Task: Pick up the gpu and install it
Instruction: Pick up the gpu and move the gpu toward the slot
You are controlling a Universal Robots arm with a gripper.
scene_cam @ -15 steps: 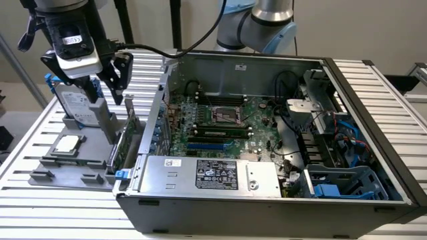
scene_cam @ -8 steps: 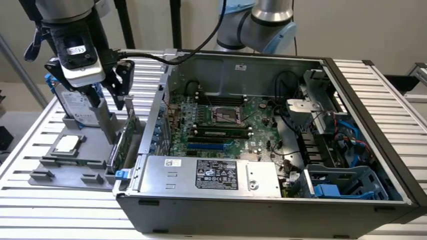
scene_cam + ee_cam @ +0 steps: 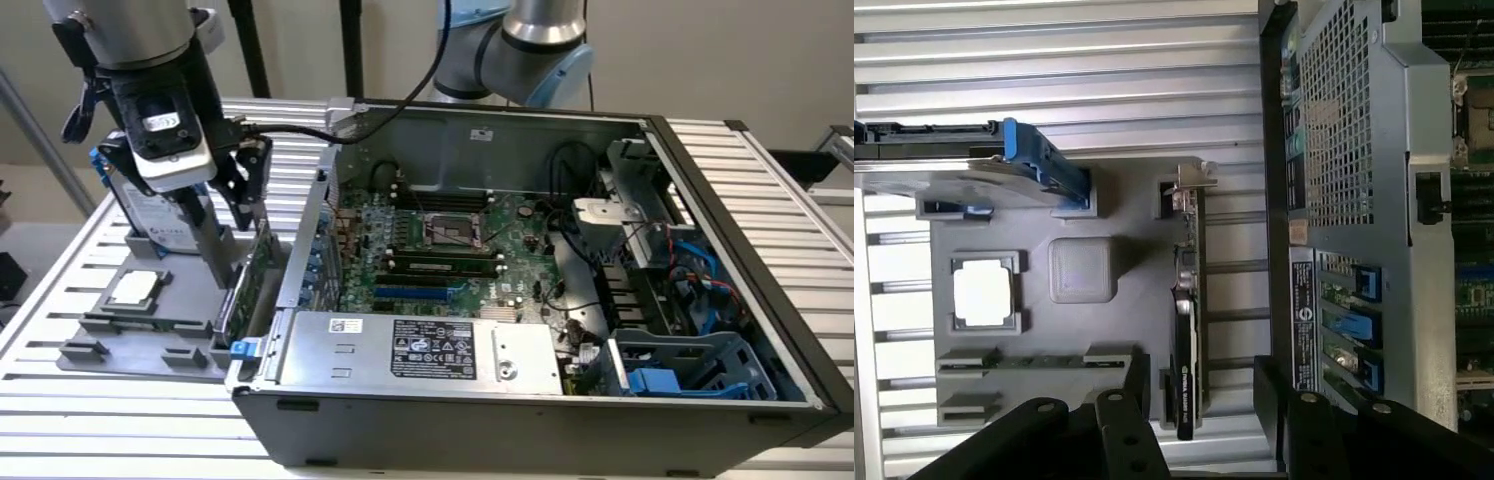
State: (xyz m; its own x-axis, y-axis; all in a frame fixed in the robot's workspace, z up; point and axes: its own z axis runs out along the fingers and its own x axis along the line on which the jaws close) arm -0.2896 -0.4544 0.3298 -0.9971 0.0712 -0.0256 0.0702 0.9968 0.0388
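I am seeing the gripper [image 3: 230, 235] hanging low over the grey tray [image 3: 187, 310], at the tray's edge nearest the computer case [image 3: 534, 440]. Its 2 fingers [image 3: 1126, 420] are standing apart, 1 on each side of the gpu [image 3: 1187, 320]. A gap is showing on both sides, so nothing is being clamped.

The gpu is standing on its long edge in a slot along that same tray edge, just beside the case's outer wall. Its silver bracket is pointing away from the fingers.

A hard drive [image 3: 954, 170] with blue rails is standing upright along the adjoining tray edge, at the bracket end. A square chip [image 3: 983, 293] is lying flat in a pocket, well apart from the gpu. A memory stick [image 3: 1034, 362] is lying in a slot near the fingers.

The case is lying open on the slatted table [image 3: 80, 400], with its motherboard [image 3: 441, 240] facing up.
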